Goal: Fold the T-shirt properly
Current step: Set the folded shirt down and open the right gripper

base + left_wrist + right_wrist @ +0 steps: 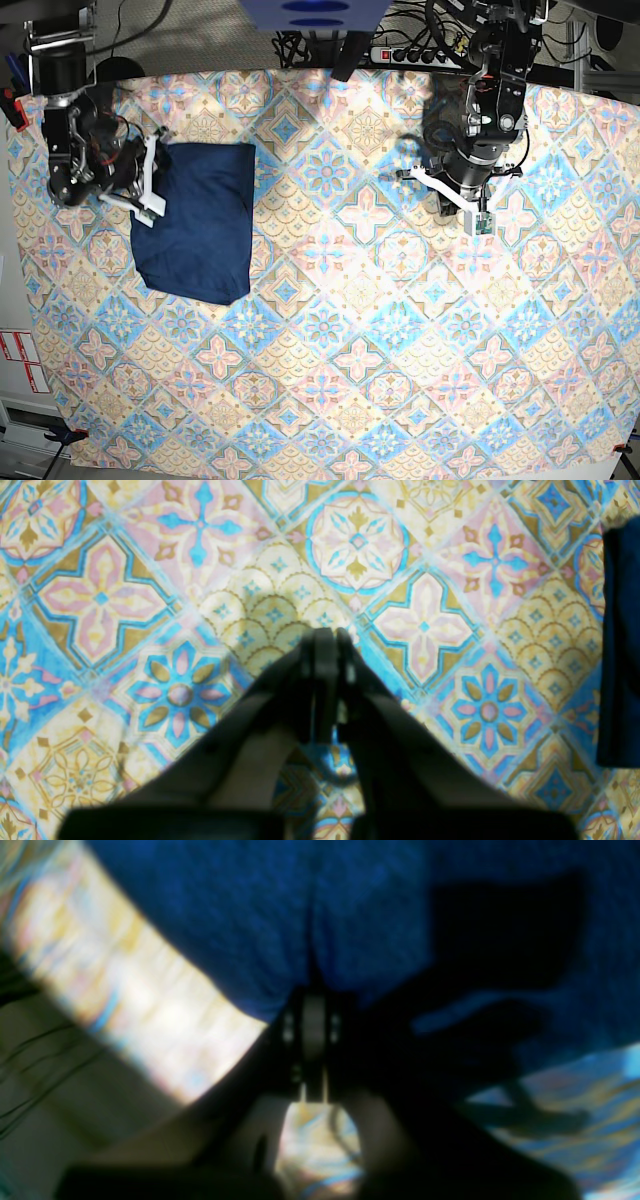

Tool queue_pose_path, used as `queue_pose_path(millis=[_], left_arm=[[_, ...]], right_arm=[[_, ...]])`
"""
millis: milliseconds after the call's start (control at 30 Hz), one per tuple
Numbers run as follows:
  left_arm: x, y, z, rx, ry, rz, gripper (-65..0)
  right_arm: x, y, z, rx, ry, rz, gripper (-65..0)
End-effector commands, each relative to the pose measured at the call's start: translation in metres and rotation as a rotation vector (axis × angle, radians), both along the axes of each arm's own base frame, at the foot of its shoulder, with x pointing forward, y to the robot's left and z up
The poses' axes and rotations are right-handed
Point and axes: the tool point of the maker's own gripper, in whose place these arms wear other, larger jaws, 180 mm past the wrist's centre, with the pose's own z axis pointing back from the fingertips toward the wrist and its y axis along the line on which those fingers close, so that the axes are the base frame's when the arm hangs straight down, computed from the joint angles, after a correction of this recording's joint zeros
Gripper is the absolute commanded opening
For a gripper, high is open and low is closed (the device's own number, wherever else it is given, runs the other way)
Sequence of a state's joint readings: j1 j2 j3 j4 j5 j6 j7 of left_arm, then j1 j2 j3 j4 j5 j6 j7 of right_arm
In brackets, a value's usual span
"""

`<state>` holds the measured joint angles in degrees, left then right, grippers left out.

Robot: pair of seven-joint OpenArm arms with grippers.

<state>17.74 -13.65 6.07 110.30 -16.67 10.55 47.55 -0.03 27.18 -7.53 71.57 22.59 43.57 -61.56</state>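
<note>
Clenched: right gripper (150, 210) at folded T-shirt's (200, 225) left edge, left gripper (478, 222) hovering over tile-print cloth (350, 400).

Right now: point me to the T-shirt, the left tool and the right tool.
T-shirt (197, 225): base view, middle of the folded navy cloth.
Left tool (484, 224): base view, tip over the patterned cloth.
Right tool (150, 213): base view, tip at the shirt's edge.

T-shirt (198, 225): soft matt navy knit. Surface (400, 350): matt printed tile-pattern cloth. Left hand (478, 222): white plastic fingers.
</note>
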Motion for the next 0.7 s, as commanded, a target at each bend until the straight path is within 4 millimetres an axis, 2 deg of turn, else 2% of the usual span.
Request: queue_pose_path(millis=[0,233,400,500,667], left_arm=[[0.007,0.001,0.01,0.006,-0.041,-0.001,-65.0],[0.007,0.001,0.01,0.006,-0.041,-0.001,-65.0],[0.007,0.001,0.01,0.006,-0.041,-0.001,-65.0],[0.007,0.001,0.009,0.006,-0.039,-0.001,-65.0],[0.005,0.001,0.009,0.005,-0.036,-0.002,-65.0]], right_arm=[[0.011,-0.023,0.002,-0.093,-0.025,-0.044,-64.8],[0.028,-0.032,0.014,-0.112,-0.062,-0.046,-64.8],[0.034,-0.033,0.019,-0.111,-0.081,-0.052,-64.8],[0.044,-0.045,0.036,-0.112,-0.144,-0.104,-64.8],[0.034,-0.054,0.039,-0.117,-0.155,-0.136,-64.8]])
